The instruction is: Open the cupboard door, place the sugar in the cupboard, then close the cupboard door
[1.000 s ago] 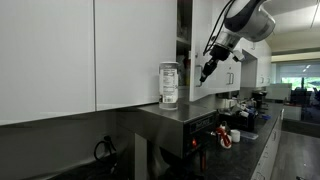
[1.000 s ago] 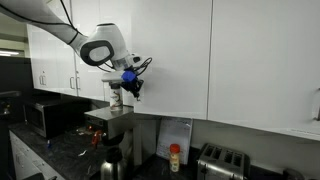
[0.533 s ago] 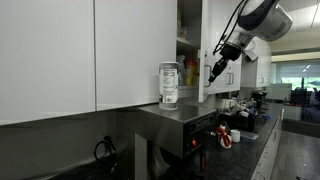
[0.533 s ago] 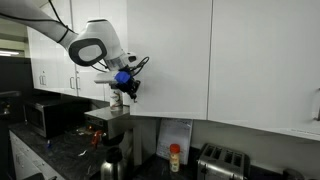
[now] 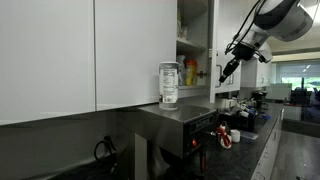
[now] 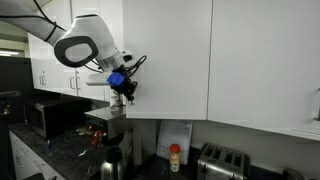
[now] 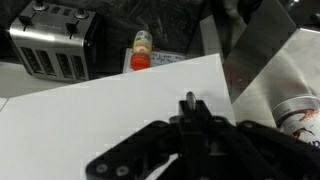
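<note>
Door-opening step I reckon: hand (image 5: pixel 223 73) pinched shut against the part-open cupboard door (image 7: pixel 100 110), next swing it wider, then fetch the sugar (image 5: pixel 168 83)

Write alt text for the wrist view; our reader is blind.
The robot's black hand, shut, is in front of a glossy white cupboard door. Past the door's edge: a silver toaster, an orange-capped bottle, and the sugar jar at right.
</note>
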